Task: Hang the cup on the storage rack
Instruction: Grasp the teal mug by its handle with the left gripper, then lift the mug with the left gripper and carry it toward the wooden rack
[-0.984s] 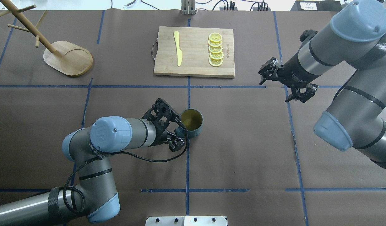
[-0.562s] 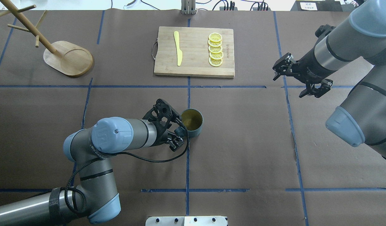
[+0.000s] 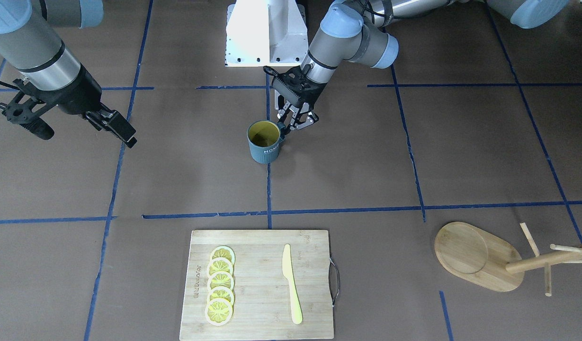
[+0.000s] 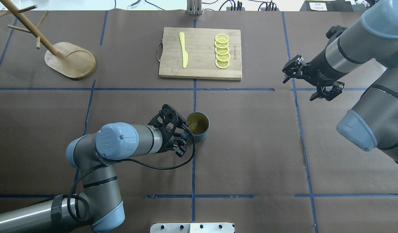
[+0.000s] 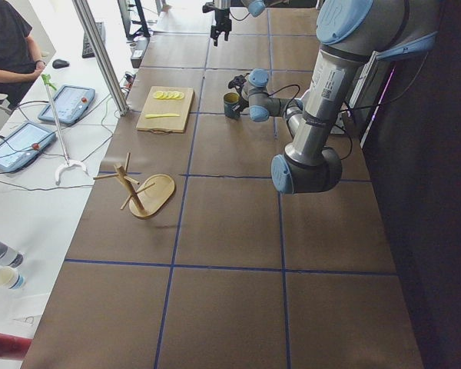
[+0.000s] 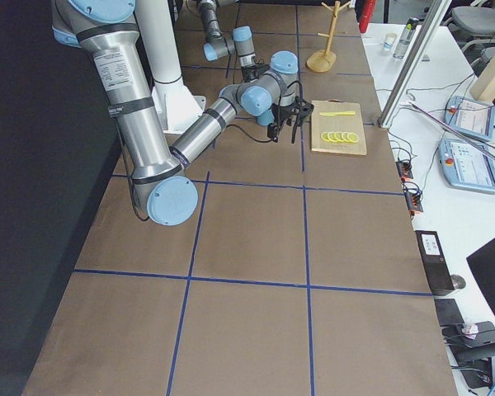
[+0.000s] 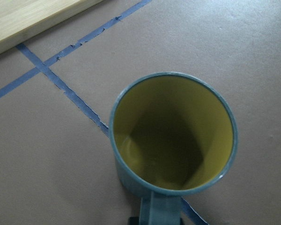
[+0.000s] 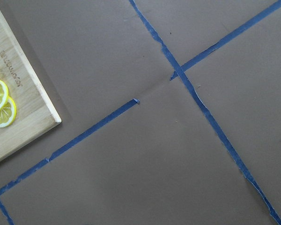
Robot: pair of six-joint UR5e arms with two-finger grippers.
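The cup (image 4: 198, 124) stands upright near the middle of the bench (image 4: 250, 145), its base on a line of blue tape (image 4: 193, 168) and its yellow inside open to the camera. Its handle (image 7: 161, 211) is turned towards my left arm, which I take to be why that arm does the work. It is also the arm on the storage rack's side. The left fingers (image 3: 293, 121) look drawn in on the handle, pinching it, though the wrist view hardly shows them. The right fingers (image 3: 111, 127) are spread wide and hold nothing, parked clear off to the side.

The storage rack (image 4: 71, 60) sits at the far left corner, well apart from the cup, with its pegs bare.

Brown paper covers the bench, gridded in blue tape. A cutting board (image 4: 200, 64) carries lemon slices (image 4: 222, 51) and a yellow knife (image 4: 183, 50). Beyond the bench's edge are tablets on a white side table, and a person (image 5: 4, 38).
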